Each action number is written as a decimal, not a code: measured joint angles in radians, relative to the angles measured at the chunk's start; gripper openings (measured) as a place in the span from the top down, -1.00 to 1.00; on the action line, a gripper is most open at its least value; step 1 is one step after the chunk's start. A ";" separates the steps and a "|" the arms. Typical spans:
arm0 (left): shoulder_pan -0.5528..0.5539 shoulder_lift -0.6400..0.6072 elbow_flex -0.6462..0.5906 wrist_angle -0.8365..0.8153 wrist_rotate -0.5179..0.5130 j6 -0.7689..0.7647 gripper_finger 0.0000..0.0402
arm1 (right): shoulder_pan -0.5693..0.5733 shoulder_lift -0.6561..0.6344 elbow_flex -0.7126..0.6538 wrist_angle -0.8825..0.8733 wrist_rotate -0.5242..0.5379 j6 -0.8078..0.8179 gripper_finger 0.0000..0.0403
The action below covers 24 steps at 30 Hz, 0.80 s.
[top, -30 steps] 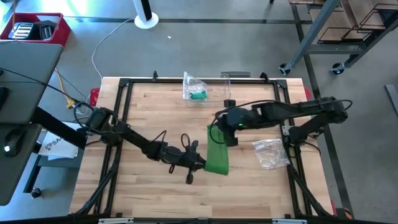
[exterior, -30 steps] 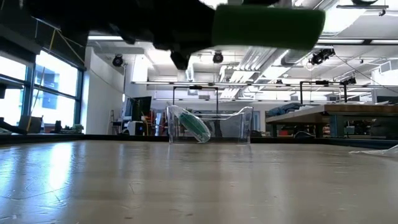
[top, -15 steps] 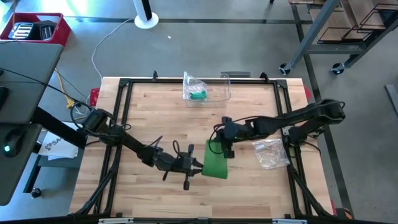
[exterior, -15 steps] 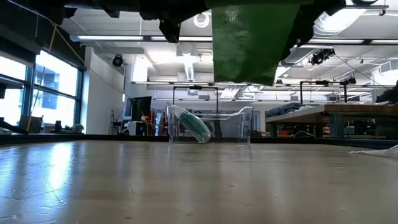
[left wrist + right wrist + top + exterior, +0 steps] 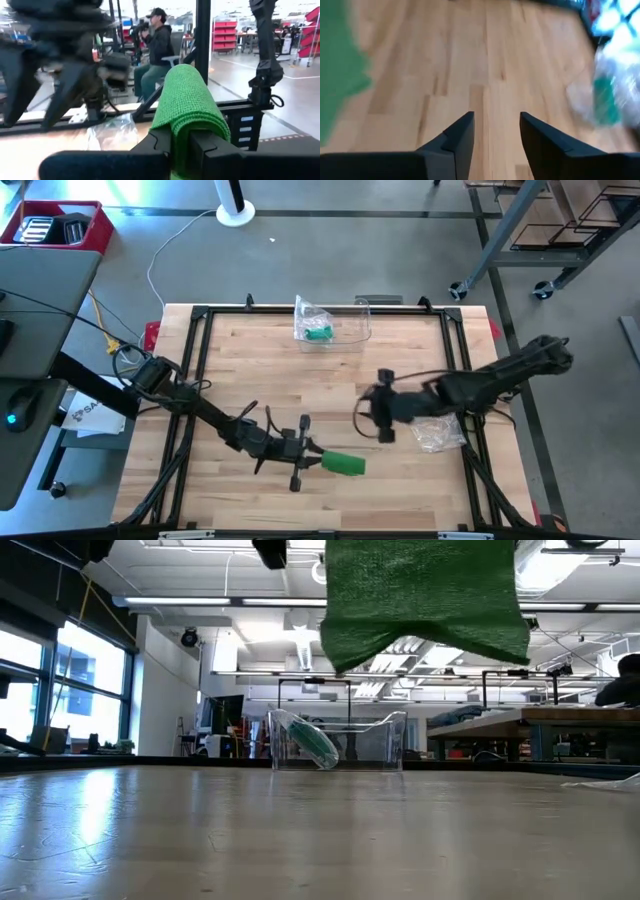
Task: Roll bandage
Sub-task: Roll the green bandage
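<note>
Green woven bandage strip point(image 5: 343, 464) is pinched in the left gripper point(image 5: 312, 459) jaws, dangling down; right gripper point(image 5: 372, 413) jaws are spread, empty, just beyond it.

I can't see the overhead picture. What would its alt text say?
Seen from above, the left gripper is shut on one end of a green bandage near the front of a wooden table. The right gripper is open and empty, clear of the bandage, beside a crumpled plastic bag. A clear container sits at the back edge.

Bright ceiling lights overhead; right wrist view motion-blurred, backlit low view
</note>
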State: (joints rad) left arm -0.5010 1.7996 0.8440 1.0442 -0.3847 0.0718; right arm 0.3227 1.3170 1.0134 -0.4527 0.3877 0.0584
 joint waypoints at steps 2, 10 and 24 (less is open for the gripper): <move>-0.007 0.000 0.000 0.016 -0.004 0.016 0.94 | 0.069 -0.041 -0.003 0.007 0.048 -0.033 0.27; -0.025 -0.054 0.000 0.031 -0.005 0.075 0.94 | 0.309 -0.057 -0.026 0.282 0.071 -0.148 0.28; -0.018 -0.082 -0.001 0.017 0.026 0.071 0.94 | 0.406 0.077 -0.014 0.566 0.270 -0.349 0.29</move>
State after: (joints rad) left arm -0.5190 1.7172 0.8433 1.0612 -0.3588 0.1429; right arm 0.7284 1.3938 0.9999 0.1135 0.6579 -0.2903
